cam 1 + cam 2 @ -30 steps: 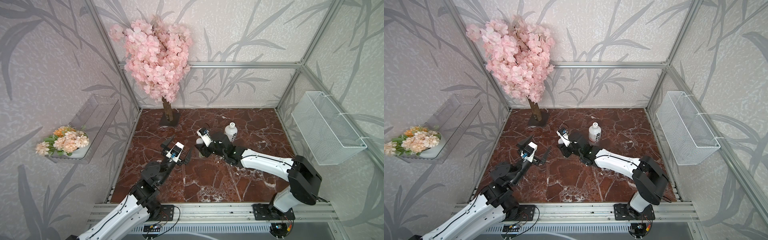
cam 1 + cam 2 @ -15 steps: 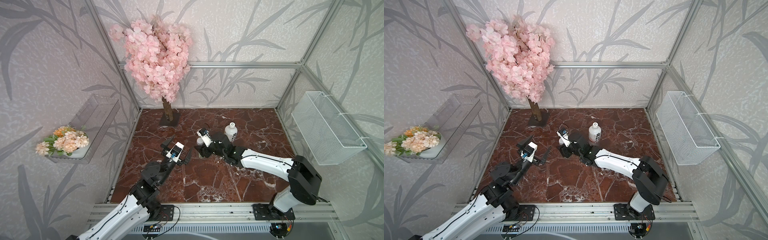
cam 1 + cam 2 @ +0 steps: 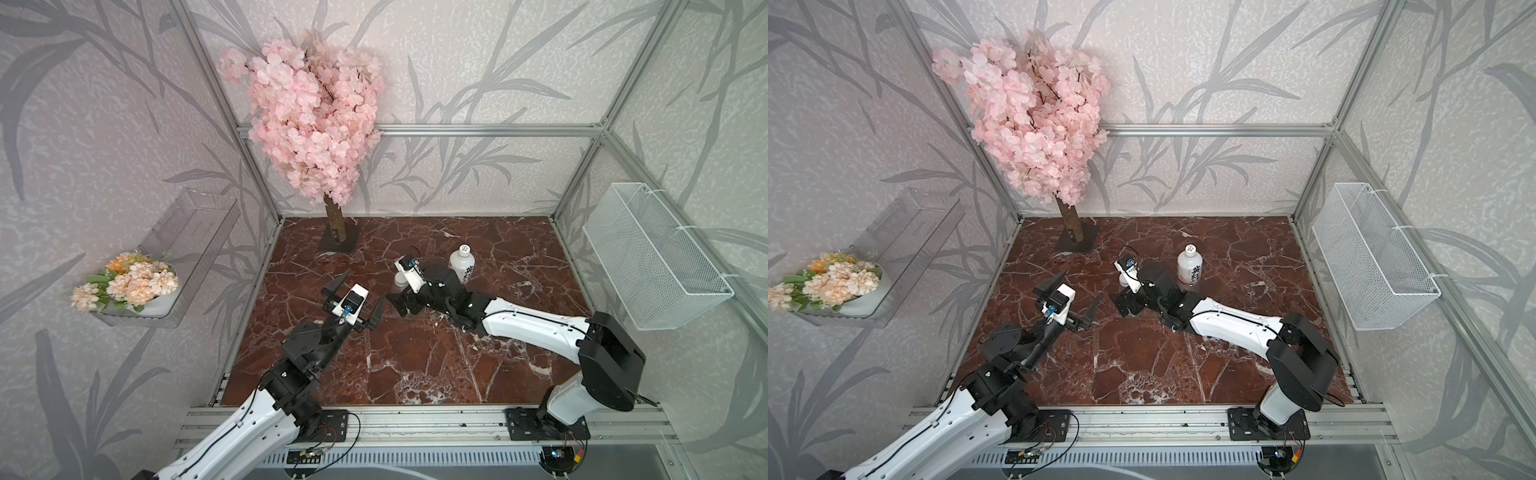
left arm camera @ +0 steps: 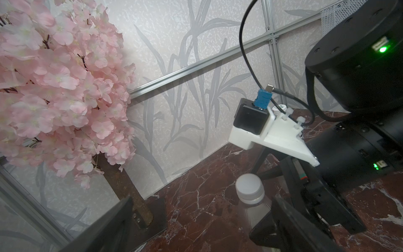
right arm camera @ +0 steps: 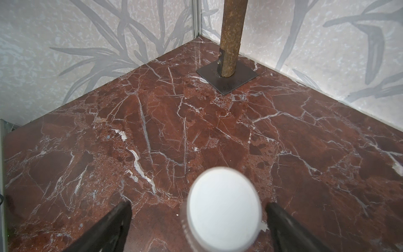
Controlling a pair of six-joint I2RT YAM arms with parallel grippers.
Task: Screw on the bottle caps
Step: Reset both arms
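Inside the wide-open right claw (image 5: 198, 206), touching neither side, the white cap (image 5: 224, 209) on its bottle (image 4: 253, 215).

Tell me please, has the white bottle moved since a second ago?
No. The white bottle stands just as far from the tree base as before.

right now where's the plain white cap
In the right wrist view the plain white cap sits atop the clear bottle, between the right gripper's open fingers, mid-table, left of the white-wrapped bottle.
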